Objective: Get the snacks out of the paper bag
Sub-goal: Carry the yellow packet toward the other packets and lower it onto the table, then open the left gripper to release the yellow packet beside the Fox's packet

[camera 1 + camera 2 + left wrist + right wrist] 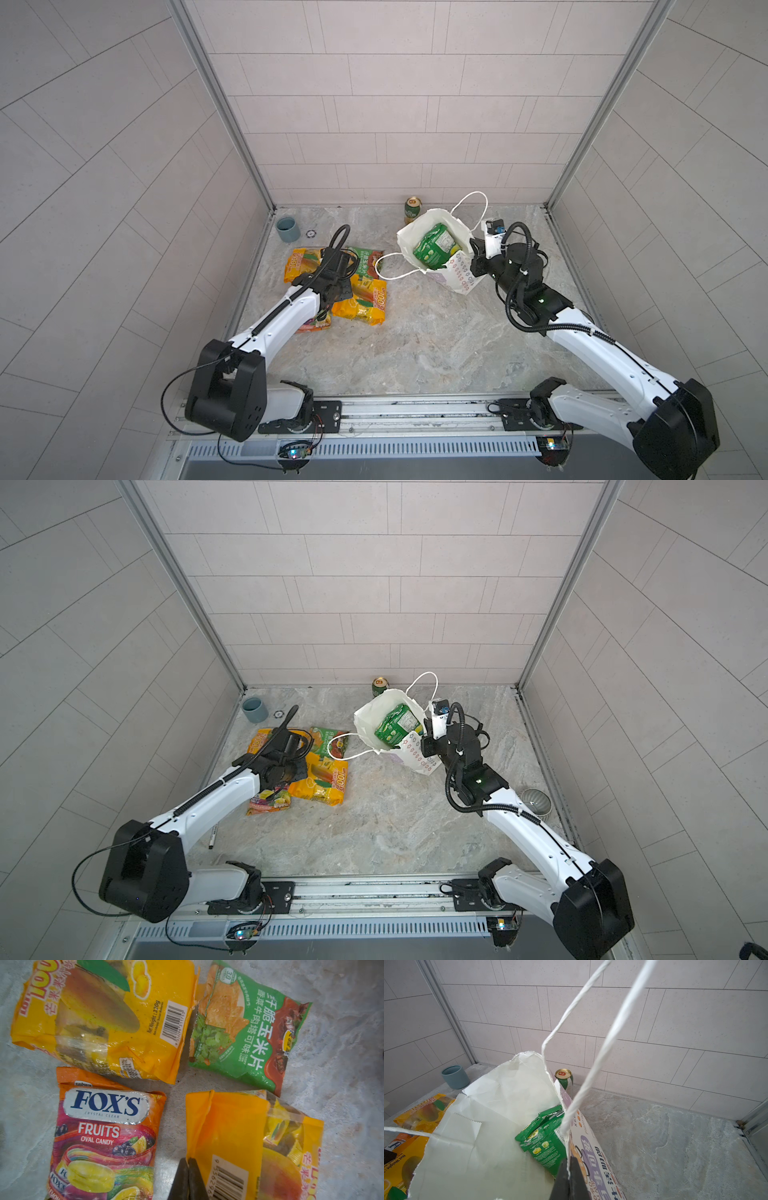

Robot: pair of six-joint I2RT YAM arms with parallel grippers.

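As the marbled surface (pixel 415 353) runs outward from the arms' rail, the first items are a pen (pixel 212 835) beside the left forearm and a grey bowl (pixel 534 800) partly behind the right forearm, each seen in a top view.

Next, left of centre, four snacks lie flat in a loose square, outside the paper bag (pixel 409 239). Nearest is the FOX'S packet (pixel 104 1136), orange and purple, partly under the left arm in both top views. Just beside it lies the near yellow-orange packet (pixel 228 1136), printed 100, barcode up. The left gripper (pixel 188 1176) has its jaws pressed together on the folded edge of this packet, which runs up between the two fingertips; the packet rests on the surface. Beyond lie the far yellow-orange packet (pixel 104 1012) and the green corn-chip packet (pixel 245 1028), close together, not overlapping.

Right of centre and slightly farther, the paper bag stands tilted, mouth open. Its slack cord handle (pixel 384 272) sticks out toward the four packets; its raised cord handle (pixel 602 1043) stands up. The right gripper (pixel 569 1176) pinches the bag's rim on the printed side, jaws closed on paper at the foot of the raised handle. One snack is inside: a glossy green packet (pixel 434 245), leaning against the printed wall.

Against the far wall stand a grey-blue cup (pixel 288 228), left, and a green-gold can (pixel 412 210), just behind the bag.
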